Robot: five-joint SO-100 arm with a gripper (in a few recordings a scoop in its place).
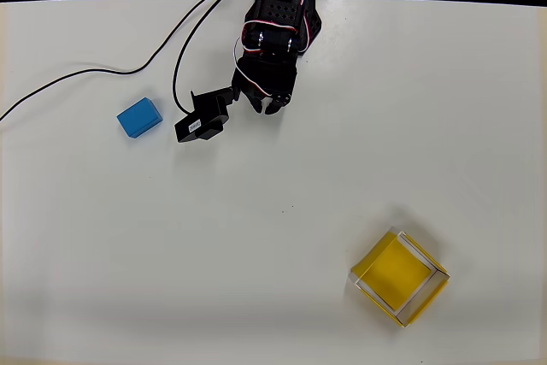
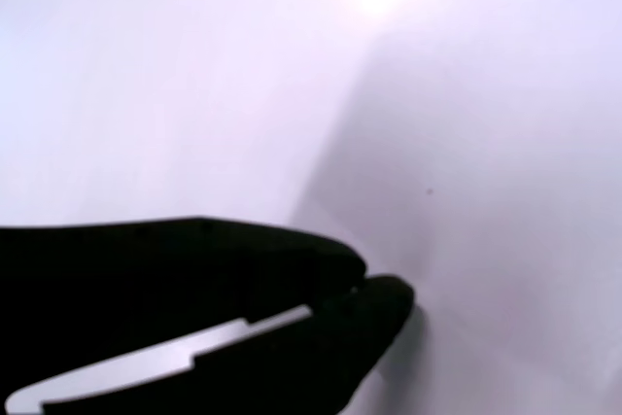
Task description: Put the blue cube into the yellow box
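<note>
In the overhead view, going from the left, one blue cube lies on the white table in the upper left part of the surface. It is slightly longer than it is wide, and its long axis runs from lower left to upper right, so its edges sit tilted against the table's edges. Nothing touches it.

Just to its right, with a gap of bare table between them, is the black labelled camera mounted on the gripper, with a black cable looping up from it toward the top of the picture. A second black cable trails off to the left edge.

Right of the camera, the black arm reaches down from the top edge. Its gripper points down the picture, close beside the labelled camera and well apart from the cube. In the wrist view the gripper shows dark against the pale table, its two fingertips drawn together so that they meet or very nearly meet, and nothing is between them.

Farthest right, in the lower right part of the overhead view, stands one yellow box. It is square and turned so its corners point up, down, left and right. Its pale-rimmed walls enclose a bare yellow floor. It is far from both cube and gripper.
</note>
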